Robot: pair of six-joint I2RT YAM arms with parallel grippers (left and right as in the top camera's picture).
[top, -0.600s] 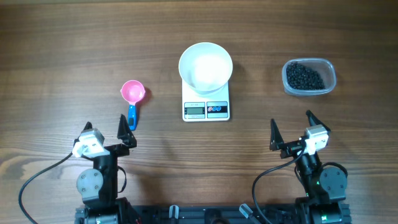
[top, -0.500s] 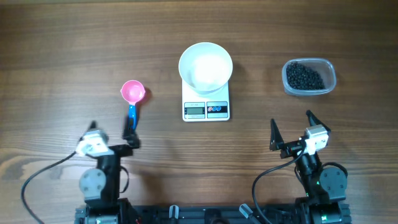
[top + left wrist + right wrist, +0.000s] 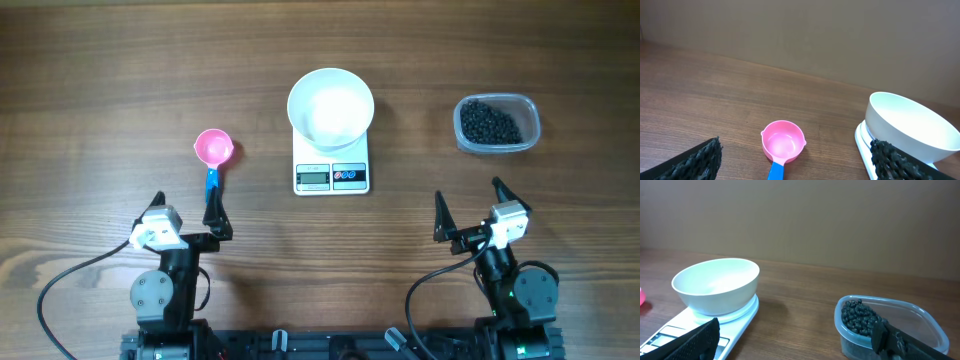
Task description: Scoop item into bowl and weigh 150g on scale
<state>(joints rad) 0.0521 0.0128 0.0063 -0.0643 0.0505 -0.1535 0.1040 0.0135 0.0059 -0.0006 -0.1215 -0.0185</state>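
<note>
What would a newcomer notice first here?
The white bowl sits empty on the scale at centre. To its right is a clear tub of black beads. To its left lies a pink scoop, with the open left gripper close by its blue handle.

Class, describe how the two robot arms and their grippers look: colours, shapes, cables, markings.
The left arm and right arm are black, each with a round grey joint housing. The left gripper and right gripper each have a white wrist block and two black pointed fingers with rough-textured faces. A black cable loops from each base.
</note>
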